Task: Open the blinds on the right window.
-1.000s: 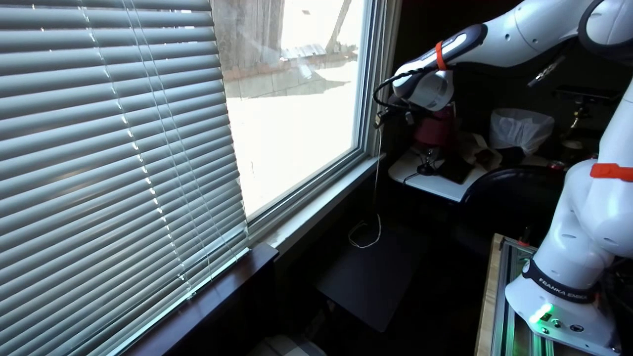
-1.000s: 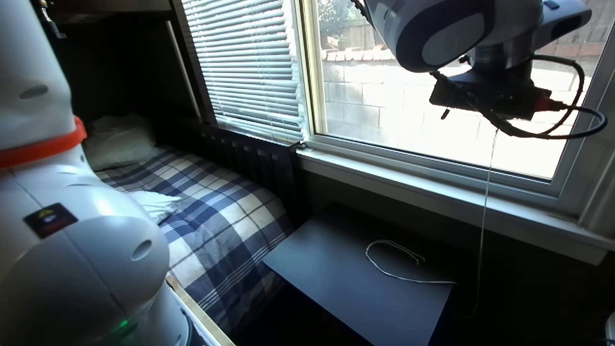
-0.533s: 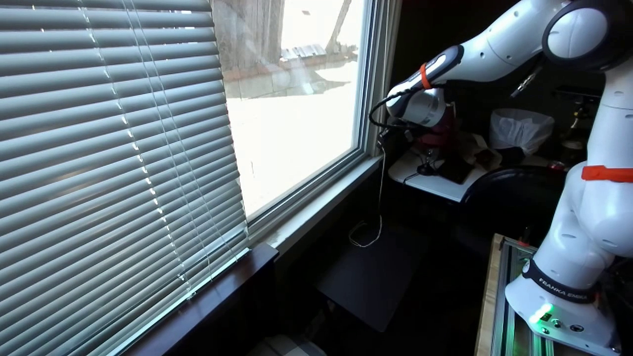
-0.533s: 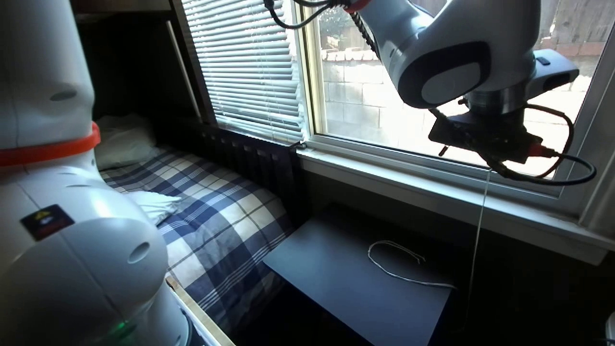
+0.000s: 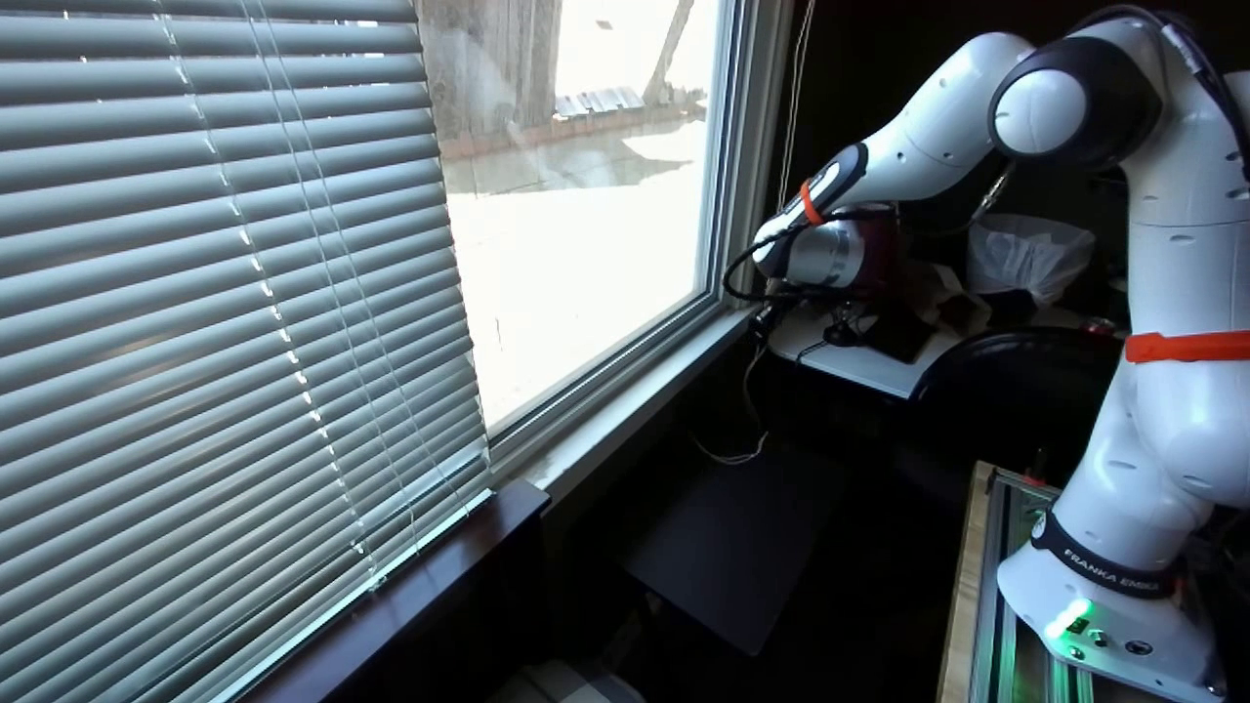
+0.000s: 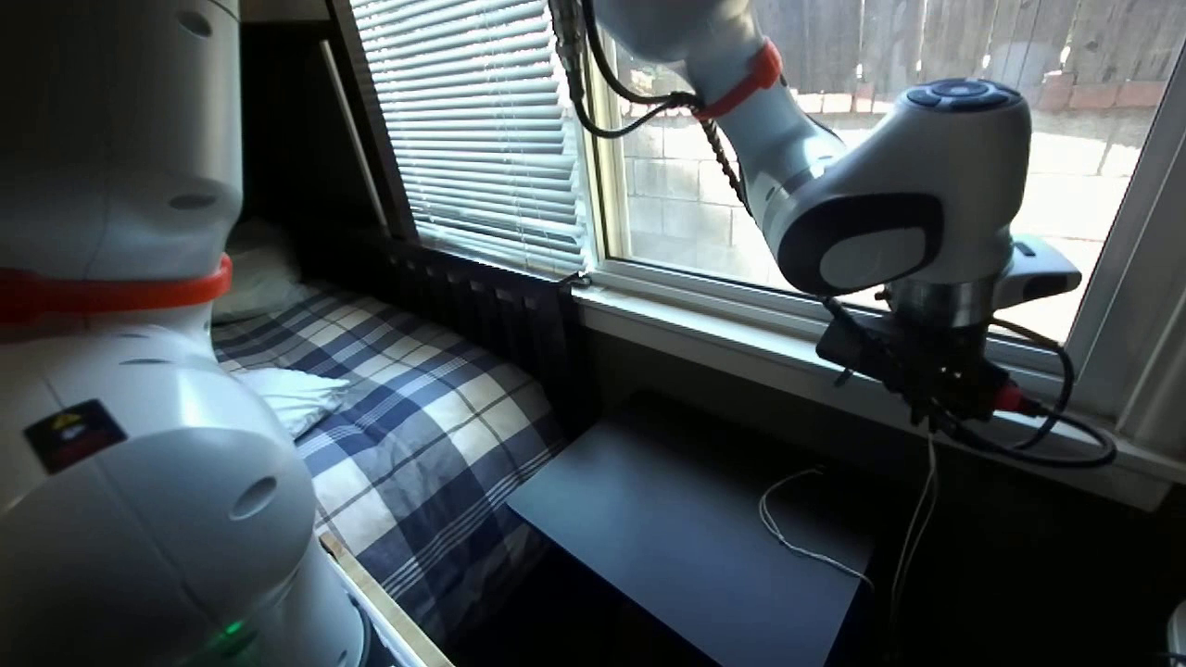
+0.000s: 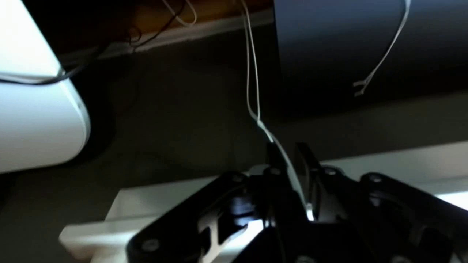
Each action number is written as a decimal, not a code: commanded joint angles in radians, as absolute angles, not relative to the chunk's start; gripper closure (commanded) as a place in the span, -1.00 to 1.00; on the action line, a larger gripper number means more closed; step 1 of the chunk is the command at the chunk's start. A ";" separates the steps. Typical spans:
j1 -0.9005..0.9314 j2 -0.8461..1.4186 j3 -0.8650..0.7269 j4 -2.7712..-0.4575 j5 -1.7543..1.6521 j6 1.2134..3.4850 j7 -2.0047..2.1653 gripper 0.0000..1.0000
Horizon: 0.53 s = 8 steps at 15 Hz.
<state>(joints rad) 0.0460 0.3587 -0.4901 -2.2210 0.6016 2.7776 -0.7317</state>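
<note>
The right window point(image 5: 586, 322) shows bright glass in both exterior views, also here point(image 6: 686, 218). No slats cover this glass; its blinds are out of view. A thin white cord point(image 5: 796, 88) hangs beside the window's far edge. Its lower strands point(image 6: 913, 537) hang below my gripper point(image 6: 931, 421), and a length lies on the dark table. In the wrist view the cord point(image 7: 256, 84) runs up between the fingers of my gripper point(image 7: 287, 146). The fingers are close together, but a gap wider than the cord shows, with the cord against one finger. The fingers are hard to see in both exterior views.
A wider, nearer set of slats point(image 5: 225, 293) covers the neighbouring pane. A pale sill point(image 6: 704, 324) runs under the window. A low dark table point(image 6: 686, 547) stands below it, beside a plaid bed point(image 6: 417, 408). A white desk point(image 5: 859, 366) and black chair point(image 5: 1016, 381) stand beyond.
The arm and gripper have come down to about sill height. The cord above has shifted away from the window frame. The cord on the table has slid, and the strands below hang looser.
</note>
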 commanded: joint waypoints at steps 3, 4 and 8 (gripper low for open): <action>-0.109 0.338 -0.361 -2.224 0.279 2.654 -0.521 -0.28; -0.122 0.310 -0.357 -2.230 0.195 2.593 -0.475 -0.44; -0.150 0.137 -0.345 -2.251 -0.055 2.333 -0.354 -0.98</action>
<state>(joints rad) -0.1199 0.2935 -0.3684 -2.2103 0.0953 2.5028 -0.4320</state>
